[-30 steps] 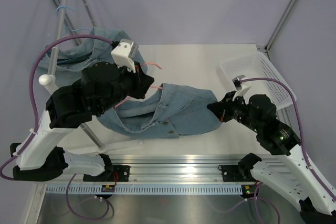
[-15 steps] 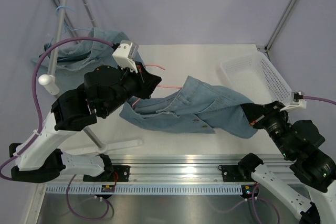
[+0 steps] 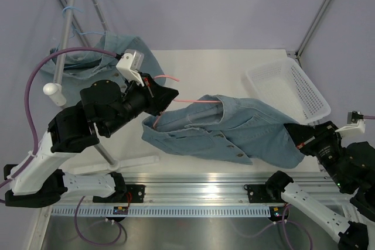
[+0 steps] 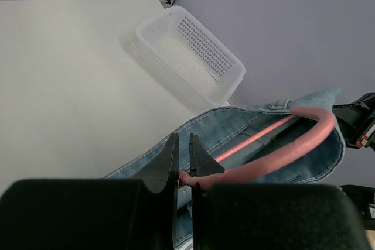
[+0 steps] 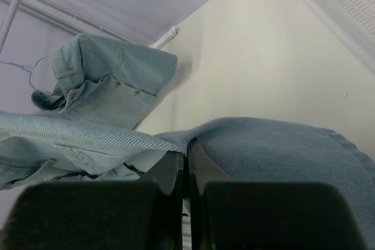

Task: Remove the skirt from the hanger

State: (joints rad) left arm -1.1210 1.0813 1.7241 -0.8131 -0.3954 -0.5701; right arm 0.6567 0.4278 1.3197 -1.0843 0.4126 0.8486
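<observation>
A light-blue denim skirt hangs stretched above the table between both arms. A pink hanger runs inside its left part, its hook end poking out near the left arm. My left gripper is shut on the hanger near its hook; the pink bar curves away into the skirt. My right gripper is shut on a fold of the skirt at its right end, the cloth pinched between the fingers.
A white plastic basket sits at the table's back right. Another denim garment hangs on the rack at back left. The rack's white foot lies near the table's front edge under the left arm.
The right arm has pulled the skirt's right end rightward and toward the front edge. The skirt has slid along the hanger, baring more pink bar. The left arm has turned its wrist a little, nearly in place.
</observation>
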